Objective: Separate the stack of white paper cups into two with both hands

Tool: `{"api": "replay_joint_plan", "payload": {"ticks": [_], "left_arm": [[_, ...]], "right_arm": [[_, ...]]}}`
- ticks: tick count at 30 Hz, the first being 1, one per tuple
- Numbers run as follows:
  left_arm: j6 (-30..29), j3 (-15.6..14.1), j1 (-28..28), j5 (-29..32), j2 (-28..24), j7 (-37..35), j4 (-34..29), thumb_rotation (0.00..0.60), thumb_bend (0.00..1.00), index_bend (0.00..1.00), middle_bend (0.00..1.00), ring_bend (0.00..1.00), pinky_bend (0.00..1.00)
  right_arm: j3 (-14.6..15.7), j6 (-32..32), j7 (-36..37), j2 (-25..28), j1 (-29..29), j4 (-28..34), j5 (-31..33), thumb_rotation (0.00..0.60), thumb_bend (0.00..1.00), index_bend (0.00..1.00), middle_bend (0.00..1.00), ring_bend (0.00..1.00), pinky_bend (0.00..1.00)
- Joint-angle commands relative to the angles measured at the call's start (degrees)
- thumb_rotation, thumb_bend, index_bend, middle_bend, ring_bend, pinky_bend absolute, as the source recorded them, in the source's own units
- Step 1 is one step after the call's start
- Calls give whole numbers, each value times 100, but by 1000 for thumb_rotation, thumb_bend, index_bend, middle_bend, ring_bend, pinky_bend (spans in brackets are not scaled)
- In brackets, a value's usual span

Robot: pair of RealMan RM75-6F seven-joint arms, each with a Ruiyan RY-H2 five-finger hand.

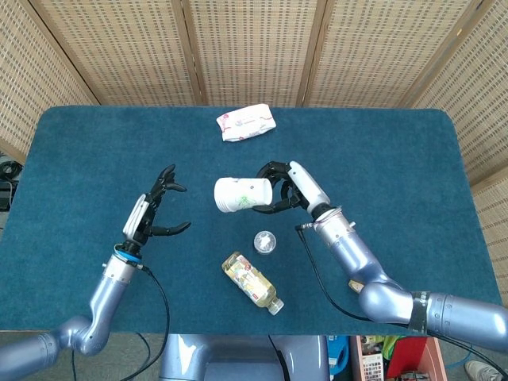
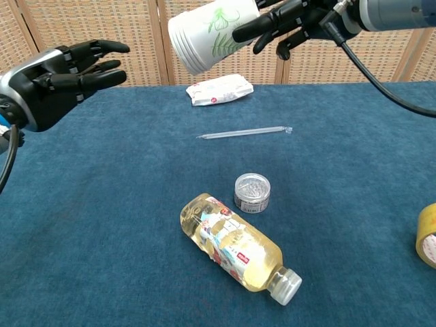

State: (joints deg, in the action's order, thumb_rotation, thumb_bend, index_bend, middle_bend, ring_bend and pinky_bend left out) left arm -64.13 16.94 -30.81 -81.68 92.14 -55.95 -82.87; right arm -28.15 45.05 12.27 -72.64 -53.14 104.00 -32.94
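The stack of white paper cups with a green leaf print lies sideways in the air above the table, rims pointing to the left. My right hand grips it at the base end. My left hand is open with its fingers spread, raised to the left of the cups and apart from them.
On the blue table lie a plastic bottle of yellow liquid, a small round clear container, a clear straw, a wipes packet at the back, and a tape roll at the right edge.
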Motion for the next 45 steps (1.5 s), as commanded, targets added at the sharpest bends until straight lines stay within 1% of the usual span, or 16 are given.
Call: {"api": "replay_joint_plan", "payload": {"ticks": [1,6,16,25,35,45], "left_arm": [[190,-86,-192,-184,-1,-355,146,600,179,392,0,0,0],[202,-155,-308,-269,18,-527,273,600,179,408,0,0,0],[183,-55,-511,-96,233,-444,360,600,179,463,0,0,0],[187,-17,-678,-4,353,-255,315,600,181,463,0,0,0],[186,-8,-735,99,410,-158,262,600,230,466,0,0,0],[234,34,-845,164,451,-113,241,600,246,471,0,0,0]], "right_arm": [[12,0,17,-8,-4,-15,3,600,212,763,640,514,748],[40,-15,26,-2,-13,-38,-9,600,212,763,640,514,748],[73,-67,98,5,-4,-76,-46,600,212,763,640,514,748],[85,-67,164,93,56,-22,-87,600,212,763,640,514,748],[99,-61,216,143,105,42,-152,600,212,763,640,514,748],[119,-60,233,161,102,70,-163,600,212,763,640,514,748]]}}
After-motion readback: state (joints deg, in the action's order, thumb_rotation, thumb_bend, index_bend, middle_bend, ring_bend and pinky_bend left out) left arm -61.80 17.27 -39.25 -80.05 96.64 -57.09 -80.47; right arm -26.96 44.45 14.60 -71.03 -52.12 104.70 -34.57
